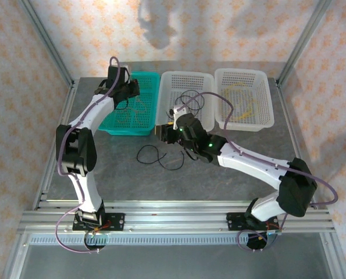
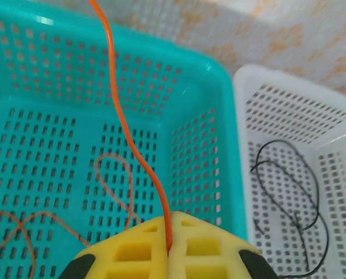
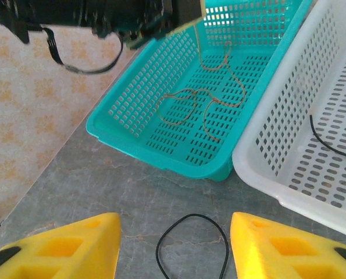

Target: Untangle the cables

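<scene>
My left gripper (image 2: pixel 170 225) hangs over the teal basket (image 2: pixel 219 75), shut on an orange cable (image 2: pixel 126 133) that runs up from between its yellow fingers. More of that orange-brown cable (image 3: pixel 210 99) lies looped on the basket floor. From above, the left gripper (image 1: pixel 126 96) is near the basket's middle. A black cable (image 1: pixel 155 156) lies in loops on the grey table in front of the baskets. My right gripper (image 1: pixel 164 132) hovers well above it, open, with the top of a black loop (image 3: pixel 193 214) between its spread yellow fingers (image 3: pixel 74 244) and nothing gripped.
Three baskets stand side by side at the back. The middle white basket (image 1: pixel 187 78) holds a black cable (image 2: pixel 289 192). The right white basket (image 1: pixel 245 75) holds a yellow cable (image 1: pixel 242 107). Metal frame posts and patterned walls enclose the table.
</scene>
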Controlling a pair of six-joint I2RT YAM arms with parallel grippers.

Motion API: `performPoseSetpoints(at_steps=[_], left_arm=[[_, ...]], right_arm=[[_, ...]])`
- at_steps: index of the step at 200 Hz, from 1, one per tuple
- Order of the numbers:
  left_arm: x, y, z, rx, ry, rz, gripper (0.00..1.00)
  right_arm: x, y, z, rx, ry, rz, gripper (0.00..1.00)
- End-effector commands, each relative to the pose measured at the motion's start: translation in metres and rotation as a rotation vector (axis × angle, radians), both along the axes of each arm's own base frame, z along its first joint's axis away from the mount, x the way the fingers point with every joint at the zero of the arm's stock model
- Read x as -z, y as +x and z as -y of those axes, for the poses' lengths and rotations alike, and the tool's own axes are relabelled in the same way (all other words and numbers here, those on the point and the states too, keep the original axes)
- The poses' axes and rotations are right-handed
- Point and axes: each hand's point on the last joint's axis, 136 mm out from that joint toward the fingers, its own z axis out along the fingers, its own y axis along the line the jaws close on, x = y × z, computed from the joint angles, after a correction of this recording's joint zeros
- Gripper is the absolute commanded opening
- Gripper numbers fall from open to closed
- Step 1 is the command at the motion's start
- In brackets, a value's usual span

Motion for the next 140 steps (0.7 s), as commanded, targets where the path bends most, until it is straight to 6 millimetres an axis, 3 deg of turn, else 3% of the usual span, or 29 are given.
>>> performPoseSetpoints(at_steps=[1,10,33,74,78,107,122,140], left_arm=[[0.039,-0.015,-0.01,-0.048,0.004,-0.117,0.0],[0.05,-0.02,-0.013,-0.064,0.013,-0.141,0.0],[0.066,-0.029,-0.018,-0.087,0.031,-0.182,0.21],[0.068,-0.036,-0.023,-0.102,0.053,-0.2,0.54],[0.053,-0.038,-0.024,-0.104,0.052,-0.173,0.58],[0.04,-0.05,-0.029,-0.123,0.069,-0.158,0.79],[0.032,-0.059,-0.03,-0.125,0.066,-0.139,0.83],[0.018,-0.073,-0.024,-0.098,0.045,-0.099,0.85]], right_arm=[[-0.008,0.0,0.016,0.058,0.008,0.023,0.53],[-0.004,-0.001,0.02,0.068,0.002,0.018,0.53],[0.005,-0.003,0.022,0.07,-0.018,-0.001,0.52],[0.009,0.001,0.023,0.099,-0.013,-0.024,0.55],[0.008,0.001,0.023,0.101,-0.011,-0.024,0.56],[0.008,0.005,0.029,0.146,-0.023,-0.015,0.69],[0.007,0.005,0.03,0.134,-0.048,0.011,0.84],[0.009,0.003,0.031,0.111,-0.063,0.037,0.92]])
